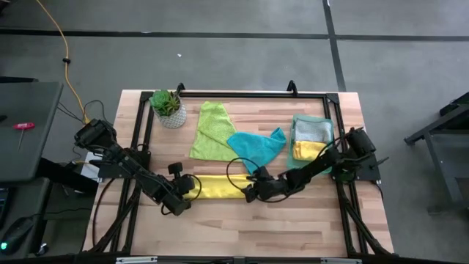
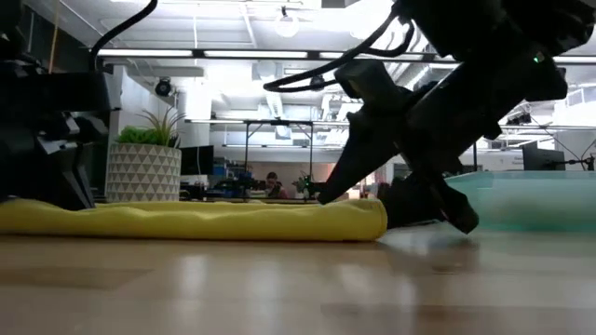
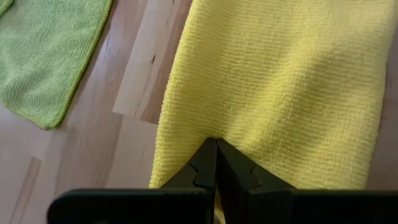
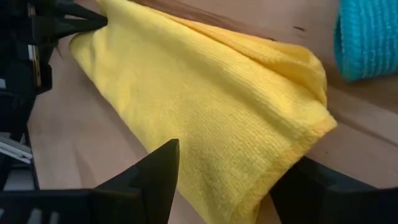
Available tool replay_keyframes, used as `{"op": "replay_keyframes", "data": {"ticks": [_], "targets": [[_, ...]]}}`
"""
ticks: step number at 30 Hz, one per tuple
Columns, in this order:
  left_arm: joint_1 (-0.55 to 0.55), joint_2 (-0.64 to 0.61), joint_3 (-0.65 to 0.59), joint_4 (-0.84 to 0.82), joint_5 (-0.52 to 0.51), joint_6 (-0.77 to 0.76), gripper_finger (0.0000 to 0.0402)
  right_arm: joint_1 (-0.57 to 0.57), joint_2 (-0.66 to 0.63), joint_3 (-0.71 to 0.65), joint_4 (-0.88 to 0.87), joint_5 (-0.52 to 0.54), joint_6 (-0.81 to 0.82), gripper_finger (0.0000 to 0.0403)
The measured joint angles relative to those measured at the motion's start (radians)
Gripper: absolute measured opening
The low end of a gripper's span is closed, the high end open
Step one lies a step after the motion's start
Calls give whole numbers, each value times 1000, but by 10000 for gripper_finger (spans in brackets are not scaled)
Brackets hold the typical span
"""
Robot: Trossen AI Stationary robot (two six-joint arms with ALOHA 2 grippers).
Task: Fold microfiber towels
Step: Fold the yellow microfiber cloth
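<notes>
The wooden surface (image 1: 293, 220) carries everything here: a potted plant (image 1: 167, 107) at its far left corner, a translucent green tray (image 1: 314, 136) at the far right with what look like a grey and a yellow folded cloth in it, and three loose towels. The lime green towel (image 1: 212, 130) and the teal towel (image 1: 256, 144) lie flat toward the middle, the teal one overlapping the lime one's edge. Nearer the front, the yellow towel (image 1: 216, 186) lies as a long folded strip between the two arms.

The left hand (image 3: 216, 163) has its fingers pressed fully together at the strip's left end, and the wrist view shows their tips meeting right at the cloth's edge. Whether any fabric is truly pinched between them is hard to judge; they may have closed just short of it. If so, a lift would come up empty.

The right hand (image 4: 233, 186) stands partly open around the strip's right end, holding nothing. Should the left arm pull before this side grips, the towel would likely drag along the wood and the existing fold could slide open or skew. A shallow bite on only the top layer would likewise peel the layers apart.
</notes>
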Motion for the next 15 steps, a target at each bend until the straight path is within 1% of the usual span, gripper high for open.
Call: {"op": "replay_keyframes", "data": {"ticks": [5,8,11,15], "targets": [[-2,-9,-3,5,1,2,0,0,0,4,-17,29,-33,213],[-1,-9,-4,14,0,2,0,0,1,3,-23,40,-69,190],[10,-9,-6,62,-5,16,0,0,1,3,-41,51,-74,136],[27,-6,-7,181,1,90,0,4,-7,2,-78,62,-107,32]]}}
